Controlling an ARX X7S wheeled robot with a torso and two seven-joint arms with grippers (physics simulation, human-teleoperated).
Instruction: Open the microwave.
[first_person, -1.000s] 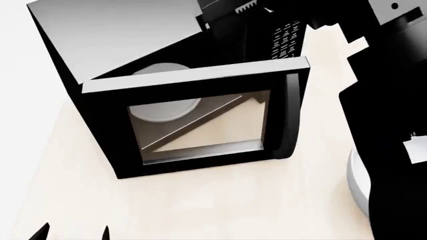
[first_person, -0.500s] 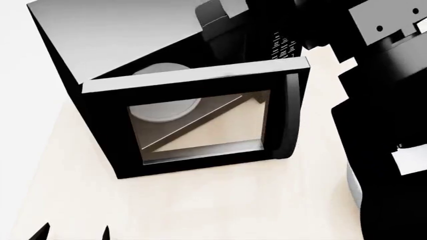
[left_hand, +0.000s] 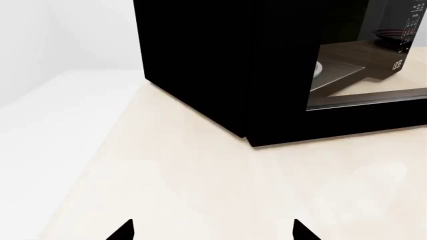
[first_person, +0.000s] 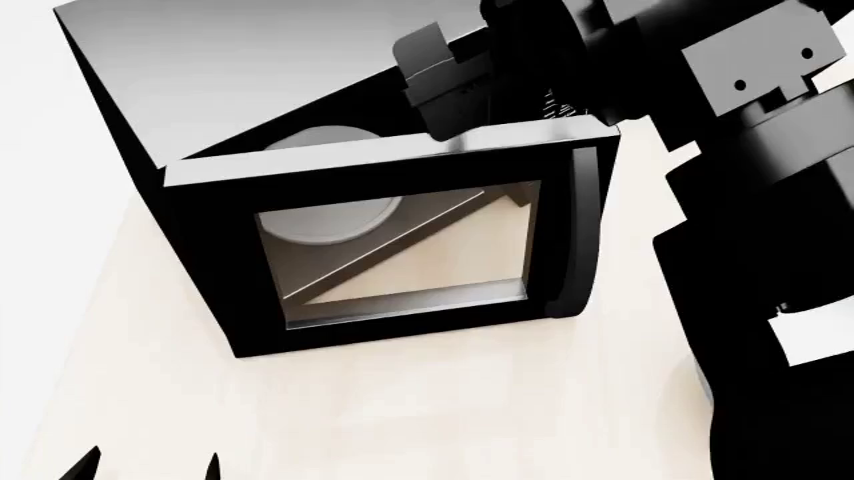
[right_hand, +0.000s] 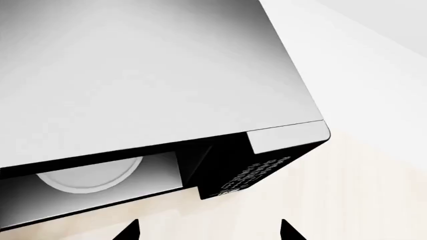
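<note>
1. Pale cream countertop against a plain white background, with the big black box microwave sitting at about 11 o'clock in the head view.
2. Its glass-windowed door is already swung well out from the body, and you can see the white round turntable through the gap above the door's top edge. The vertical black bar handle is at the door's 3 o'clock edge.
3. What changed: a second ago the right arm already reached over the microwave's top right, covering the upper part of the keypad strip. Now it has swept further in over the microwave's top right corner and covers most of the keypad.
4. The door itself hasn't budged across those frames, so to me the opening looks basically done and the arm is just repositioning.
5. Right gripper: only two dark fingertips show, spread wide, nothing between them.
6. Left gripper: same deal, tips wide apart and empty, hovering low over the counter near the microwave's side.
</note>
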